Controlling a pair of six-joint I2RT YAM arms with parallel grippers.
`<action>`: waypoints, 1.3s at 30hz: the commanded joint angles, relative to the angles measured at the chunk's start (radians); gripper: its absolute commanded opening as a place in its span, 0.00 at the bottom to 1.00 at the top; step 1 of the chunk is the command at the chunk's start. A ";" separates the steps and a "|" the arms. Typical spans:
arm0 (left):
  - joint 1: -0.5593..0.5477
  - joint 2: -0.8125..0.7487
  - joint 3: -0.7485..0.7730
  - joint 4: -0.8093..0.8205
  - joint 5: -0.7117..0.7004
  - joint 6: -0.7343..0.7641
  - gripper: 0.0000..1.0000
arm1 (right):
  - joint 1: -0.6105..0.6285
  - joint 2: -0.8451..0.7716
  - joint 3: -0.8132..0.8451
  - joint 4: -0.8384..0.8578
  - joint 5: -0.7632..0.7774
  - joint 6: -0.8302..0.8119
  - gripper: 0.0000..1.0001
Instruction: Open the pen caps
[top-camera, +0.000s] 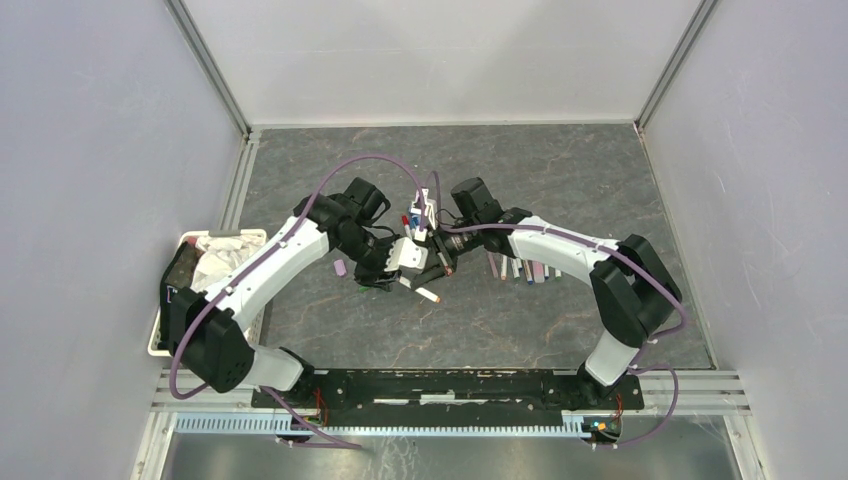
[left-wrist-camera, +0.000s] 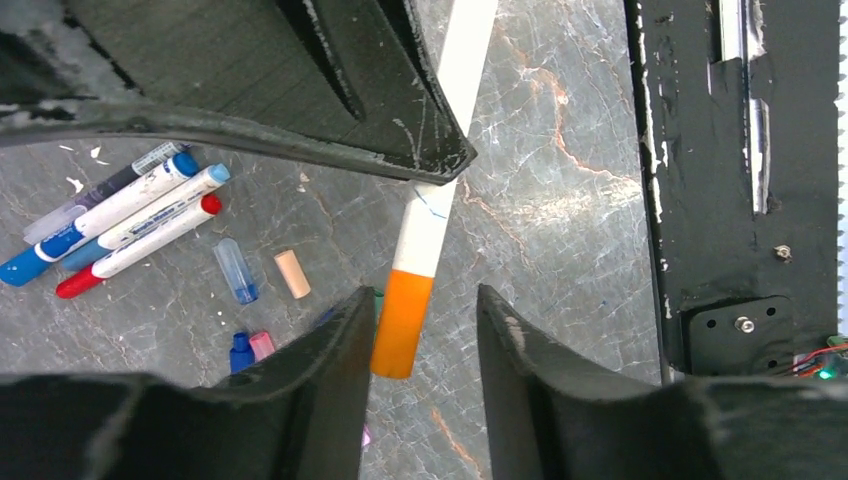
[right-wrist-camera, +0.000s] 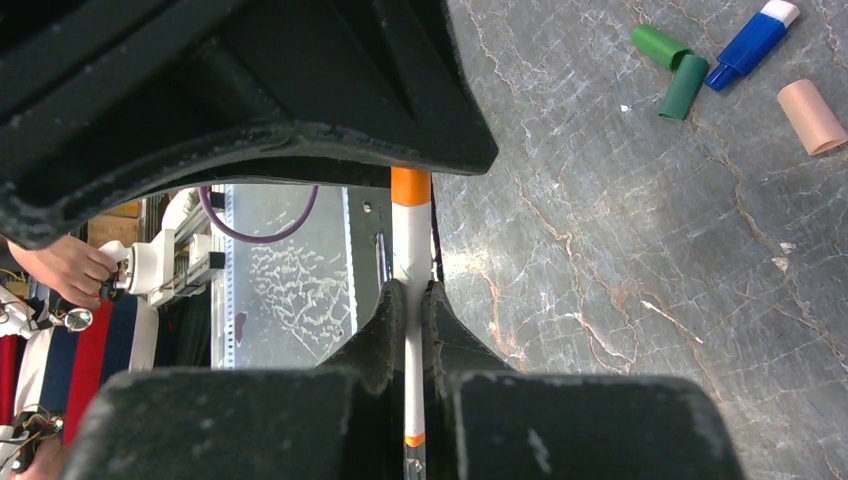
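Observation:
My right gripper (right-wrist-camera: 413, 287) is shut on the white barrel of a pen (right-wrist-camera: 411, 230), which sticks out past its fingertips. The pen's orange cap (left-wrist-camera: 402, 325) hangs above the table between the fingers of my left gripper (left-wrist-camera: 425, 295). The cap rests against the left finger, and a gap shows on its other side, so the jaws stand open around it. In the top view both grippers meet at the table's middle, left (top-camera: 418, 272) and right (top-camera: 443, 256). The right gripper's finger hides a short middle part of the pen.
Four capped pens (left-wrist-camera: 120, 225) lie side by side, with loose caps nearby: peach (left-wrist-camera: 292, 273), clear blue (left-wrist-camera: 236, 270), blue (left-wrist-camera: 240, 352), pink (left-wrist-camera: 262, 345). Two green caps (right-wrist-camera: 672, 65) lie farther off. More pens (top-camera: 520, 268) lie in a row on the right. A tray with cloth (top-camera: 215, 270) stands at the left.

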 joint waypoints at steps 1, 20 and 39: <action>-0.011 -0.002 0.006 -0.017 0.050 0.043 0.44 | 0.008 0.017 0.042 0.047 -0.026 0.015 0.00; -0.013 -0.006 0.030 -0.017 -0.077 0.047 0.02 | 0.049 0.044 0.007 0.047 0.001 0.006 0.00; 0.278 0.053 -0.107 0.235 -0.219 0.115 0.02 | -0.100 -0.069 -0.089 -0.151 0.491 -0.054 0.00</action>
